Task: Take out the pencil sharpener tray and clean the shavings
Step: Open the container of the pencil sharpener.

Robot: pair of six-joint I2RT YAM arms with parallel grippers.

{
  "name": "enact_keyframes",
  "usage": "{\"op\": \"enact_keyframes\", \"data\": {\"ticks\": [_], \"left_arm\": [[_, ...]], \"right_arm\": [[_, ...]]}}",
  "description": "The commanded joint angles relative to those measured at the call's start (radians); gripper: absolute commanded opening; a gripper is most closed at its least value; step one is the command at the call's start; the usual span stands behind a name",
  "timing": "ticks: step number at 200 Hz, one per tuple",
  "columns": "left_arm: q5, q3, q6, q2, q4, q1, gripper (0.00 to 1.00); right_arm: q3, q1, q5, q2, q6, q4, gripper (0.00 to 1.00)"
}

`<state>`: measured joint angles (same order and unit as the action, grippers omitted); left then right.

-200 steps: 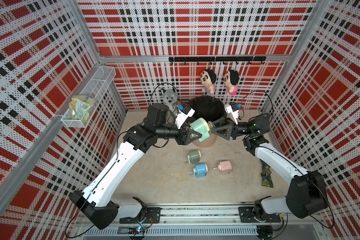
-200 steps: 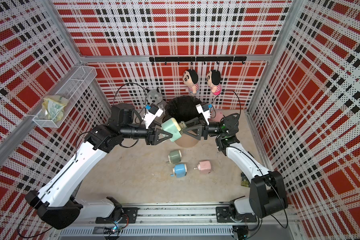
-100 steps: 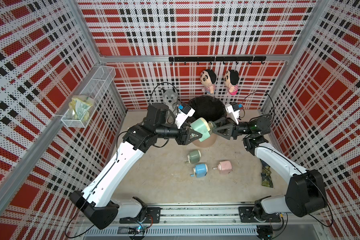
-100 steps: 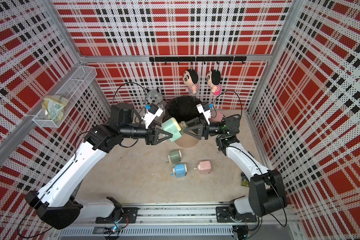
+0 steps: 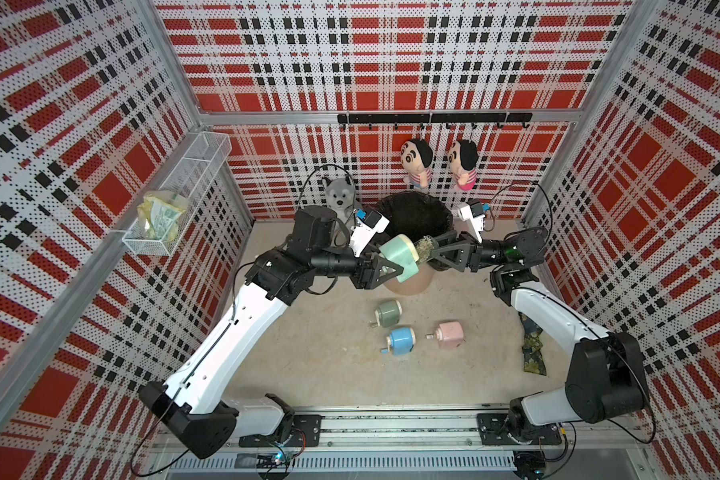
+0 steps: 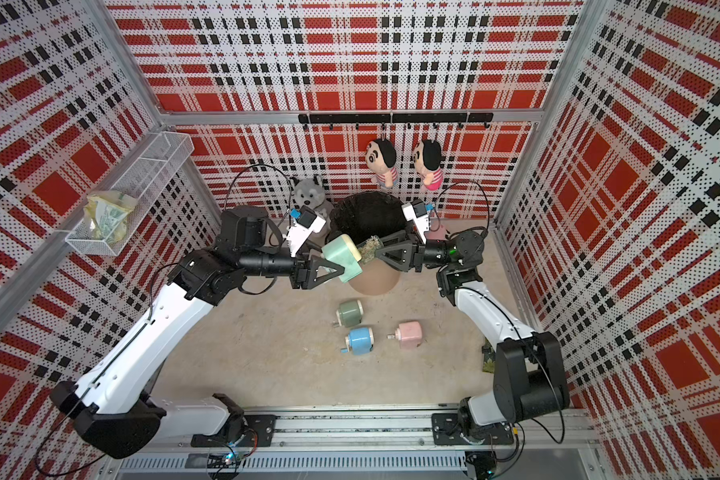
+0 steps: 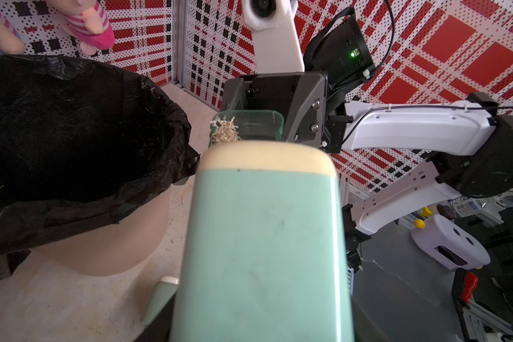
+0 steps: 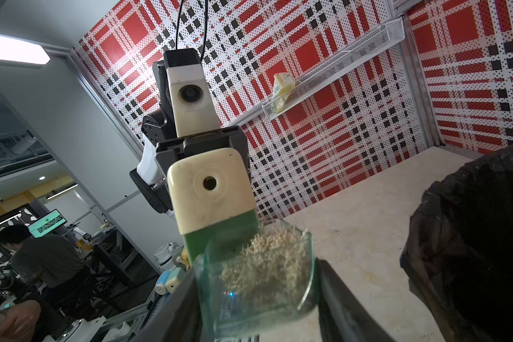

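Bright even light, warped wrist-view edges

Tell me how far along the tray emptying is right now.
Done: the mint sharpener is lifted in the left claw beside the bin, and the clear tray has slid out from its front. In hand: the right claw is shut on the tray, shavings piled inside. Left: carry it over the bin and tip it out.

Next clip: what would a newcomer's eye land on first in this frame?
Mid-air at centre, the left gripper holds a mint-green pencil sharpener with a cream front, while the right gripper pinches a clear plastic tray heaped with pale shavings just off that front. They meet at the near edge of the black-lined bin, all inside loud red plaid walls.
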<state>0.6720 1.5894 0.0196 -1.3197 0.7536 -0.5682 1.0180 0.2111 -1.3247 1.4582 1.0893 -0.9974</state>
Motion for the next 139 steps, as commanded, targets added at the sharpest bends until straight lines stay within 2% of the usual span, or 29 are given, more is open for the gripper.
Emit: {"op": "enact_keyframes", "data": {"ticks": [1, 64, 86, 116, 139], "left_arm": [[-0.002, 0.014, -0.016, 0.003, -0.013, 0.004, 0.48], [-0.009, 0.019, -0.018, 0.005, -0.012, 0.014, 0.48], [-0.009, 0.017, -0.017, 0.011, -0.012, 0.017, 0.48], [-0.043, 0.006, -0.018, 0.018, -0.017, 0.022, 0.48], [-0.069, -0.01, -0.014, 0.021, -0.025, 0.034, 0.47]], "right_arm": [[0.02, -0.018, 0.002, 0.011, 0.031, -0.058, 0.48], [0.079, -0.071, -0.003, 0.084, 0.246, -0.301, 0.48], [0.118, -0.08, -0.007, 0.114, 0.275, -0.32, 0.48], [0.181, -0.099, -0.002, 0.147, 0.247, -0.248, 0.49], [0.242, -0.106, 0.009, 0.151, 0.085, -0.016, 0.49]]}}
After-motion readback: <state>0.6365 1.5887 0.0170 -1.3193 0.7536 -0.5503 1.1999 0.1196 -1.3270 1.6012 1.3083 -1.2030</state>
